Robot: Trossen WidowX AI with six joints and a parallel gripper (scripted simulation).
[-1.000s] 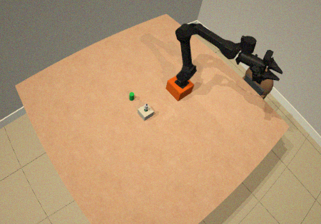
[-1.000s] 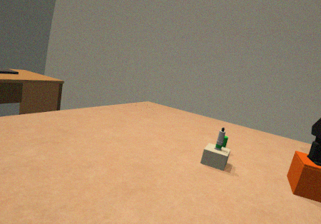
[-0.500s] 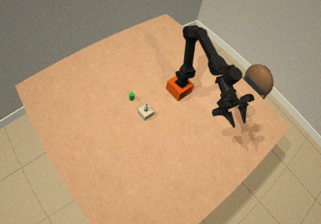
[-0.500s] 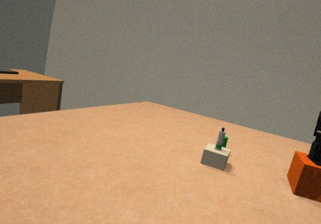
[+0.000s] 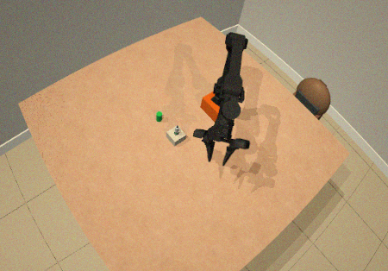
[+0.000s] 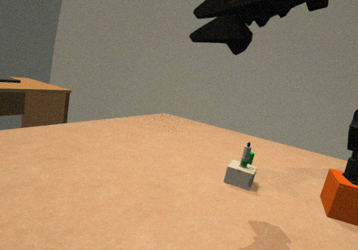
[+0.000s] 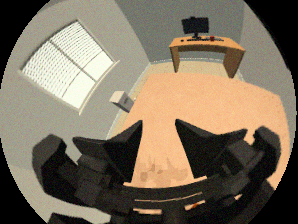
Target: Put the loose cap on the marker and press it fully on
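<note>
The marker (image 5: pixel 177 129) (image 6: pixel 246 154) stands upright in the pale holder block (image 5: pixel 175 138) (image 6: pixel 239 176), its dark tip up and bare. The green cap (image 5: pixel 159 116) (image 6: pixel 251 158) stands on the table to the upper left of the block in the top view; in the exterior view it is partly hidden behind the marker. My gripper (image 5: pixel 216 163) (image 6: pixel 192 25) (image 7: pixel 159 122) is open and empty, with a gap between its fingers. It hangs high above the table, to the right of the block in the top view. Neither marker nor cap shows in the wrist view.
The orange base block (image 5: pixel 209 105) (image 6: pixel 341 196) stands on the table (image 5: pixel 129 186) (image 6: pixel 119 188) (image 7: pixel 200 95), partly under the arm in the top view. A brown round object (image 5: pixel 314 95) is beyond the table's right edge. A desk (image 6: pixel 44 96) (image 7: pixel 207 46) stands farther off.
</note>
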